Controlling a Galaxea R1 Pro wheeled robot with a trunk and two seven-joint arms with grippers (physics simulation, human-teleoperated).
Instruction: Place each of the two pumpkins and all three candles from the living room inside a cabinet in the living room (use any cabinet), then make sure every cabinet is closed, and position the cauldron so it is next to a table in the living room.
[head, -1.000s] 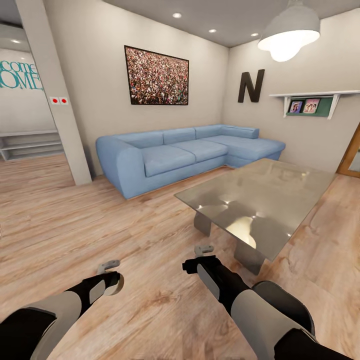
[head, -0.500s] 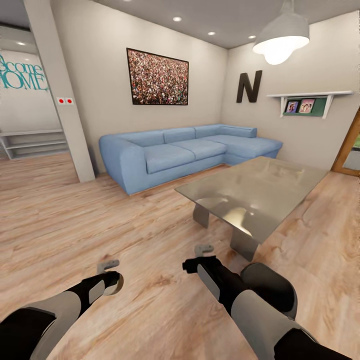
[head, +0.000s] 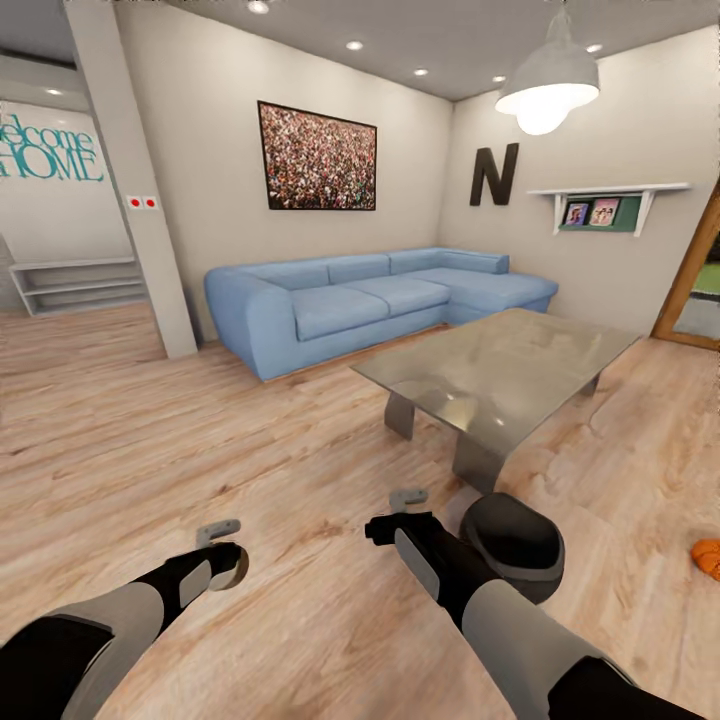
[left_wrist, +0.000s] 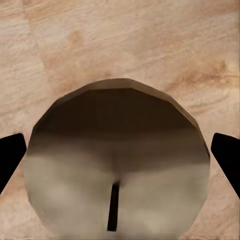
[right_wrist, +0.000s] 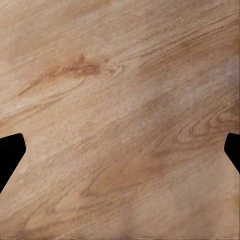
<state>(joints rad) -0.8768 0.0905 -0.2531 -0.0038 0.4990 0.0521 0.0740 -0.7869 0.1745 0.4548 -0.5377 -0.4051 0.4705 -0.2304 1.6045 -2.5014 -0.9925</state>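
Note:
My left gripper is shut on an off-white candle, whose darker beige end and wick face the left wrist camera. The black fingertips press its sides above the wooden floor. My right gripper hangs open and empty over bare floor, its jaws wide apart in the right wrist view. A dark round cauldron sits on the floor just beyond my right forearm, close to the glass table. Part of an orange pumpkin lies on the floor at the right edge.
A blue corner sofa stands against the far wall behind the table. A pillar divides the room from a hallway at the left. A doorway opens at the far right. Wooden floor stretches between me and the sofa.
The head view has swung and the whole scene shifted. The cauldron now shows more fully by the table and the pumpkin has come into view. Both arms keep their pose.

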